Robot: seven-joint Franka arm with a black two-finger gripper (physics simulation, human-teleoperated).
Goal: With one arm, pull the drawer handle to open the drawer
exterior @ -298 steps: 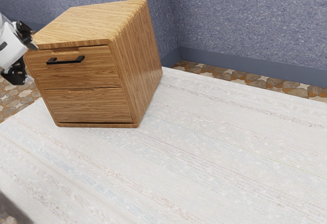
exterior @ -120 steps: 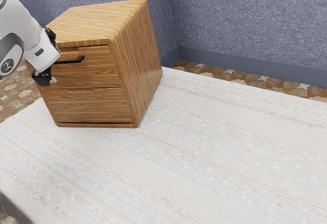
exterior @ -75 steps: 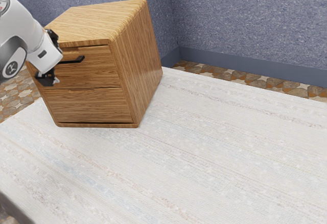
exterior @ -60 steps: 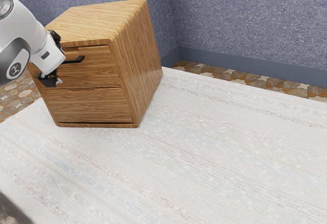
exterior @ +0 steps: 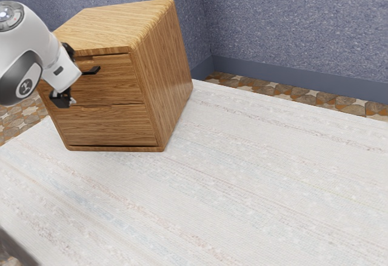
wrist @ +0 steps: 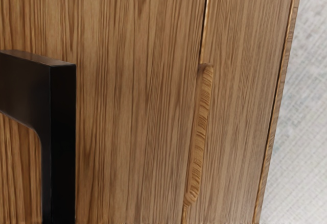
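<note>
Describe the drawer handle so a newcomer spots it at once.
Find the wooden cabinet on the exterior view's left. Its upper drawer front carries a bar handle, partly behind the white arm. It alone is black; the lower drawer front has no bar.

No text, label, brand, number or sign can be read anywhere. The arm carries small round marks on its joints, too small to make out.
</note>
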